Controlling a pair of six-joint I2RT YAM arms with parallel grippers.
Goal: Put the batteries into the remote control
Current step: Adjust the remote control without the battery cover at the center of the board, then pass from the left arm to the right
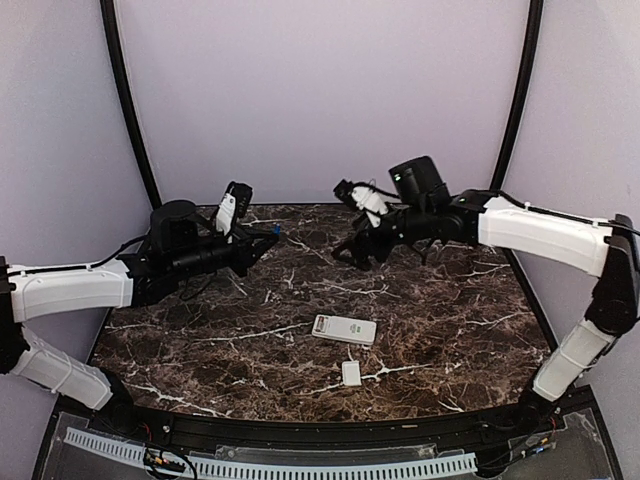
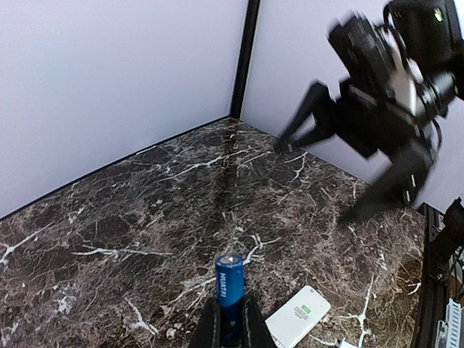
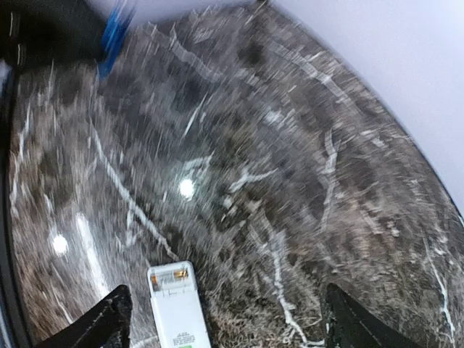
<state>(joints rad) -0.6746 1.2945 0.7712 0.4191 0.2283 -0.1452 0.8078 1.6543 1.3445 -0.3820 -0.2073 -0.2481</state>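
Left wrist view: the left gripper (image 2: 230, 322) was clenched on the bluish battery (image 2: 230, 284), upright, raised off the surface (image 2: 145, 217). In the right wrist view the right gripper (image 3: 232, 319) stood spread wide, grasping nothing. The remote control (image 1: 344, 329) lay flat, the white cover (image 1: 351, 373) just at its 6 o'clock, apart.

table (image 1: 450, 330): glossy brown marble-look | remote control (image 1: 344, 329): smooth white plastic | battery (image 2: 230, 290): shiny blue wrap

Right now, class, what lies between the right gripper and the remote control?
Nothing. In the top view, only bare marble tabletop shows between the open right gripper and the remote control.
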